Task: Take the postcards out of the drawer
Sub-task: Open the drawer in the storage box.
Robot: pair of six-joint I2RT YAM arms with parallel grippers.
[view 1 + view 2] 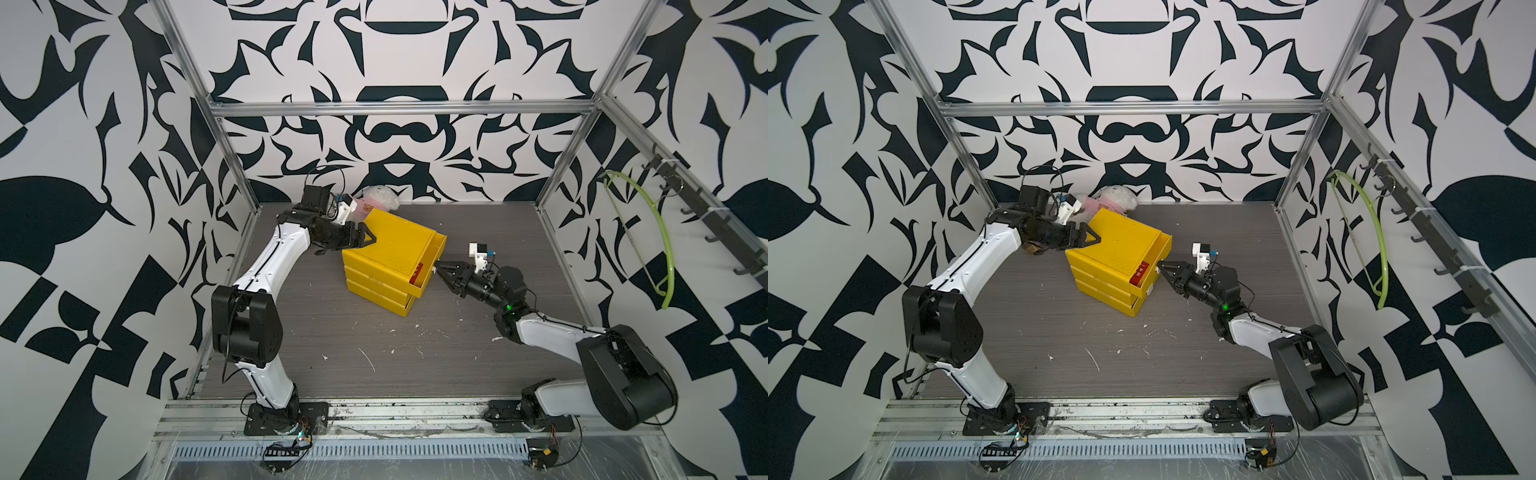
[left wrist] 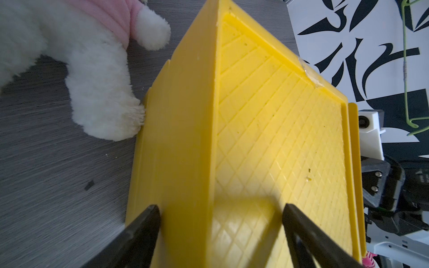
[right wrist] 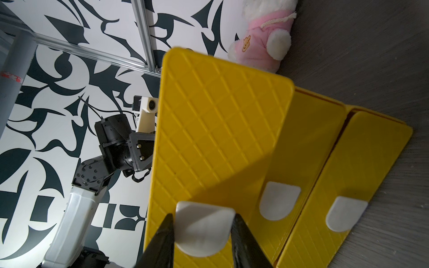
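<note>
Flanking drawer handle [image 3: 204, 228], right jaws, grip unclear; red postcard [image 1: 1139, 273] just behind; left jaws apart

Dark grey, wood-grained tabletop [image 1: 478, 353], edged by aluminium rails. Directly on it, near the middle and set askew in both top views: yellow drawer unit [image 1: 386, 249] of 3 tiers, top drawer [image 1: 439, 245] pulled out a little. Behind that, by the back wall: white plush toy [image 1: 1113, 198] in a pink garment, 1 leg touching the unit's base. Toward the front: scattered small white scraps [image 1: 368, 359].
</note>
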